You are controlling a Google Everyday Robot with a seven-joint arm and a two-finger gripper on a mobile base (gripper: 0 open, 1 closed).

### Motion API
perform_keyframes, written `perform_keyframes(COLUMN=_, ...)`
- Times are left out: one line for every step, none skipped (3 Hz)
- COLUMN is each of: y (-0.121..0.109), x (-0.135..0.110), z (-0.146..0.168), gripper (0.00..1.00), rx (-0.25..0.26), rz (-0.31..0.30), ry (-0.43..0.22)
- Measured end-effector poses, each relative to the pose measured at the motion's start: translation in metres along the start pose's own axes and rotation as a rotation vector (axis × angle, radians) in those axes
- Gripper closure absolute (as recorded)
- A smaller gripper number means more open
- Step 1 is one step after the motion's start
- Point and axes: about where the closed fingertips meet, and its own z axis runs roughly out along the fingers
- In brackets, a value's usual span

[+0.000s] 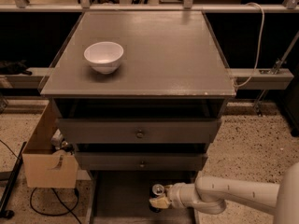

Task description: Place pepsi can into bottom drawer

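Observation:
The pepsi can [157, 194] stands upright inside the open bottom drawer [119, 197], near its right side; only its silver top and dark body show. My gripper [159, 199] comes in from the right on a white arm and sits around the can, with a tan fingertip [160, 203] in front of it. The can rests low, at or just above the drawer's dark floor. The two upper drawer fronts with round knobs [139, 134] are closed above it.
A white bowl [104, 56] sits on the grey cabinet top [154, 55] at the left. A cardboard box [46, 157] stands on the floor left of the cabinet, with a black cable beside it. A white cable hangs at the right rear.

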Motion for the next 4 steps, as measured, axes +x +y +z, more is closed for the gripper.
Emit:
perform_keyframes(y=-0.022, x=-0.009, z=0.021, gripper=1.00, rx=0.014, rz=0.002, ry=-0.017)
perform_keyframes(y=-0.050, x=-0.009, z=0.036, gripper=1.00, rx=0.057, rz=0.028, ry=-0.069)
perform_keyframes(y=-0.073, x=0.002, z=0.053, gripper=1.00, rx=0.086, rz=0.080, ry=-0.098)
perform_keyframes(y=-0.090, x=0.012, z=0.075, gripper=1.00, rx=0.109, rz=0.100, ry=-0.104)
